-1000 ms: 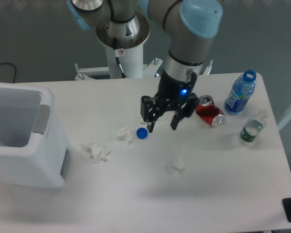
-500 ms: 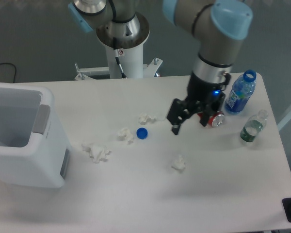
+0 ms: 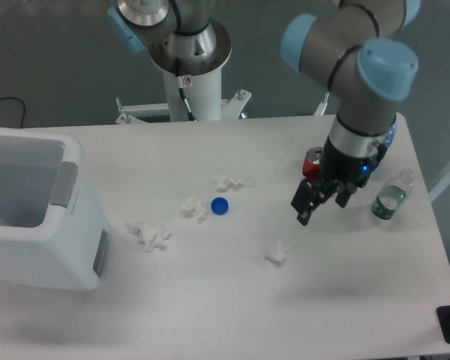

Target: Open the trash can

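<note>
White table (image 3: 232,300) fills most of frame. Trash can (image 3: 37,217), white, boxy, at left edge; top open, hollow interior visible, grey strip on right rim, grey slot on side. Robot arm reaches down at right of centre. Gripper (image 3: 320,202) above table right of centre, fingers apart, nothing between them, touching nothing. Red soda can (image 3: 313,160) partly hidden behind arm. Clear bottle (image 3: 391,196) at right. Crumpled tissues: (image 3: 149,234), (image 3: 193,208), (image 3: 226,182), (image 3: 276,253). Blue cap (image 3: 220,205) near centre.
</note>
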